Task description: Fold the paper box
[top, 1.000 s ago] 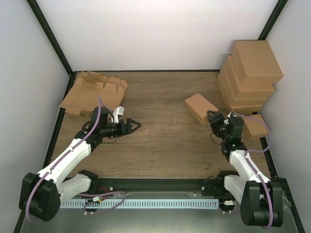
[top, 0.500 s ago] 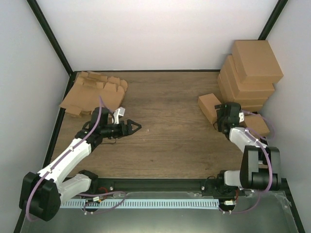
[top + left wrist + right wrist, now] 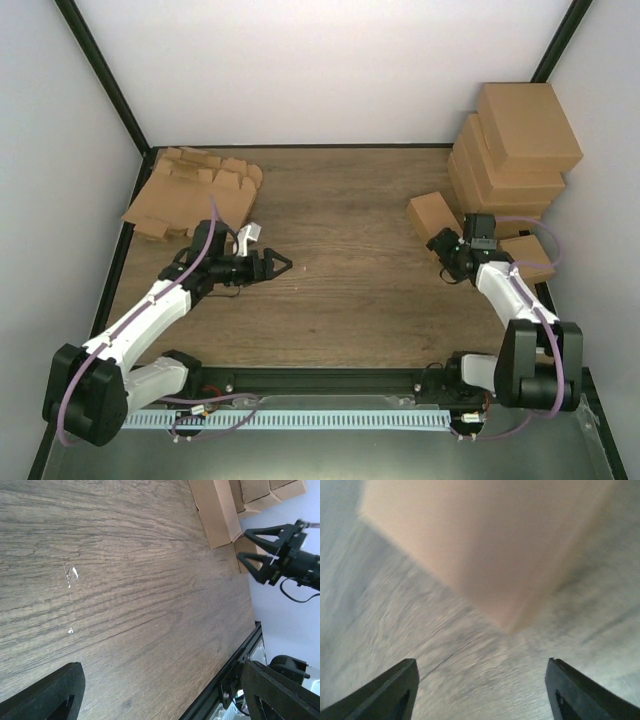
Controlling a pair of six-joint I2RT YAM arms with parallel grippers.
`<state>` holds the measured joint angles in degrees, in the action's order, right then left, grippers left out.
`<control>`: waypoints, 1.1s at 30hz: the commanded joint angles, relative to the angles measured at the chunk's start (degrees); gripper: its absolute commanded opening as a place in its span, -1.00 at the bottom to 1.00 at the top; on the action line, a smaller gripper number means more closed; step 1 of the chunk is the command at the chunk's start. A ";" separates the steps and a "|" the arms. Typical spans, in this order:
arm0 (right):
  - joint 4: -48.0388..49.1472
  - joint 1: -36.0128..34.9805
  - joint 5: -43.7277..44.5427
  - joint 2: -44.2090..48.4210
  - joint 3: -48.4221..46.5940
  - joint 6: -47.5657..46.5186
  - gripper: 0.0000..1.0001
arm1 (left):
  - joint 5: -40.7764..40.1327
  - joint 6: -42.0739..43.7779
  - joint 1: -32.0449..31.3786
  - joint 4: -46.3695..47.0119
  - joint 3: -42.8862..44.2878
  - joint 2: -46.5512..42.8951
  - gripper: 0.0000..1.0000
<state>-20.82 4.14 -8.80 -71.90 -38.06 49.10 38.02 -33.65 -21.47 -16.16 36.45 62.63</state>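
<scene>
Far to the left of the stack (image 3: 515, 150), the blanks (image 3: 195, 190) lie flat and unfolded, just as they did a second ago. My left gripper (image 3: 282, 264) hangs over the table (image 3: 350, 300), well left of the stack, jaws wide and empty; it has hardly stirred.

The change is on my right. The box (image 3: 434, 214) sat further out from the stack a second ago, with my right gripper (image 3: 446, 256) on it. Now it rests just beside the stack's foot, though I cannot tell whether it touches. I have let go and drawn back: my right jaws stand wide with nothing between them, and the box's near corner is a little ahead of my fingertips (image 3: 390, 690).

I judge this box folded and nearly parked with the finished ones. What remains after that is the next blank, which lies on my left arm's side, so my left gripper looks the likelier one to fetch it.
</scene>
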 commanded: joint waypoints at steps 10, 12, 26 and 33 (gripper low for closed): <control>-2.80 -11.60 1.85 -8.55 -11.68 -27.39 -0.97 | 1.55 3.71 0.03 -2.66 4.11 0.91 0.77; -2.79 -13.11 5.31 -10.55 -11.87 -27.74 -0.99 | 1.41 3.99 -0.05 -3.11 4.10 0.44 0.77; -4.18 -9.05 18.82 -29.17 -24.26 -30.28 -0.99 | 0.61 3.79 0.00 -3.28 3.47 -0.74 0.77; -3.95 -4.28 19.17 -36.26 -32.59 -30.69 -0.99 | 0.18 3.55 -0.05 -2.67 3.73 0.51 0.77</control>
<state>-25.08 -2.76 7.99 -105.51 -65.65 19.27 38.61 -30.81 -21.47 -19.40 39.33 62.65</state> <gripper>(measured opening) 0.009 0.883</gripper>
